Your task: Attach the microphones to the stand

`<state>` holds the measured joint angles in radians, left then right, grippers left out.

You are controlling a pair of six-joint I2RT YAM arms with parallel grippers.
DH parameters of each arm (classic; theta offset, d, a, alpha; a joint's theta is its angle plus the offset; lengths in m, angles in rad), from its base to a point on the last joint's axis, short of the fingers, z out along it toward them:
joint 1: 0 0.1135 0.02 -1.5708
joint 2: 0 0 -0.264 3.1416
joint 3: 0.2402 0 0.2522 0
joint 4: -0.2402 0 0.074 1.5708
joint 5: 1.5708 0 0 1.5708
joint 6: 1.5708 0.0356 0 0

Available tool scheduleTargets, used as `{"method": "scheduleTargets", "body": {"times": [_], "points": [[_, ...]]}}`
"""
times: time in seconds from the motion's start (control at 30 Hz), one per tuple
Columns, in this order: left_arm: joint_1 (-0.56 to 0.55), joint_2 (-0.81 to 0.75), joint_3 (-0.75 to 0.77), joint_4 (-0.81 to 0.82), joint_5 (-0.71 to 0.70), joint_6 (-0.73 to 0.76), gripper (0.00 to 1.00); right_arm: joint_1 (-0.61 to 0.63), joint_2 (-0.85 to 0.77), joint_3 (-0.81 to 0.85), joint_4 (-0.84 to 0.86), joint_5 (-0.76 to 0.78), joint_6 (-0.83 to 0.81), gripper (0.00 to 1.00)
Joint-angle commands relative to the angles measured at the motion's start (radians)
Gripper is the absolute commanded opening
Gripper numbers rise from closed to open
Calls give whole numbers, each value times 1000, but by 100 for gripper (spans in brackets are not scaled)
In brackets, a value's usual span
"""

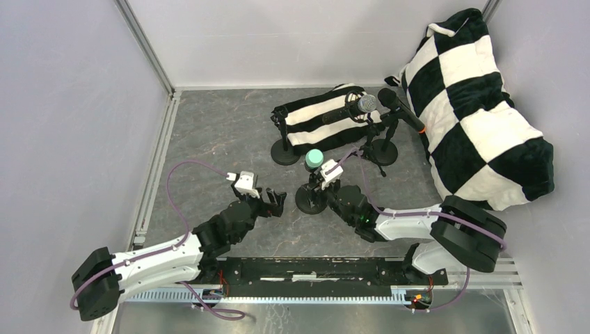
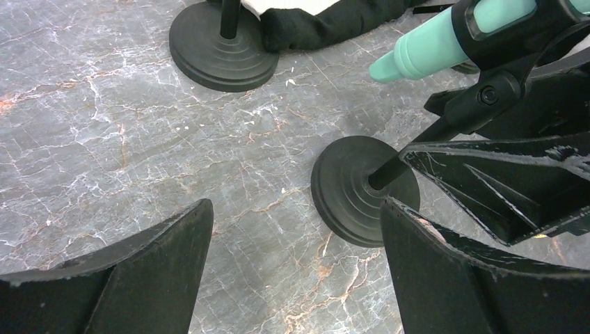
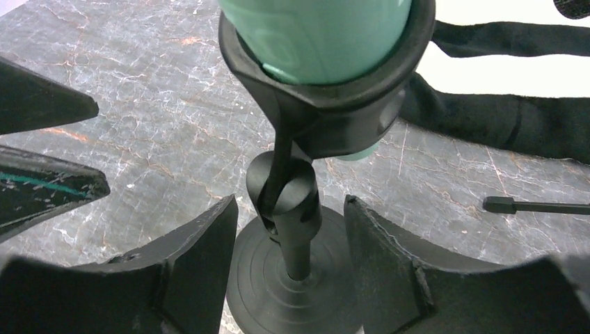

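Observation:
The mint green microphone (image 1: 314, 158) sits in the clip of a small black stand (image 1: 311, 200); it also shows in the right wrist view (image 3: 316, 35) and the left wrist view (image 2: 445, 42). My right gripper (image 1: 325, 184) is open, and its jaws straddle the stand's pole (image 3: 298, 243) below the clip (image 3: 334, 111) without touching it. My left gripper (image 1: 275, 202) is open and empty, just left of the stand's base (image 2: 362, 188). The silver-mesh black microphone (image 1: 365, 105) and the orange-ringed black microphone (image 1: 400, 108) rest in stands at the back. The cream-yellow microphone is not in view.
Another stand (image 1: 284, 152) with nothing in its clip stands left of the back pair; its base shows in the left wrist view (image 2: 222, 52). A striped black-and-white cloth (image 1: 313, 118) lies behind it. A large checkered cushion (image 1: 480, 104) fills the right side.

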<state>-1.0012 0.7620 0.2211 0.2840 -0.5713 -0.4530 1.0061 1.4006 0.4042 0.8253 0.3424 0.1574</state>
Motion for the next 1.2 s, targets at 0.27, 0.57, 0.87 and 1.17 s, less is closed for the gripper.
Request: {"method": "scheduleTargets", "body": {"times": [0.27,0.57,0.87,1.17], "points": [[-4,-81,-25,-32,-40,-59,95,-9,87,73,42,57,-25,34],[-2,-72,-26,-31,-39,-62,95,-70,-4,-26,109,-28,-25,0],[-3,-53,-20,-25,-31,-51,95,-144,-219,-112,46,-53,-122,0],[-2,-22,-4,-14,-12,-24,95,-260,-544,-154,-133,86,-218,0]]}}
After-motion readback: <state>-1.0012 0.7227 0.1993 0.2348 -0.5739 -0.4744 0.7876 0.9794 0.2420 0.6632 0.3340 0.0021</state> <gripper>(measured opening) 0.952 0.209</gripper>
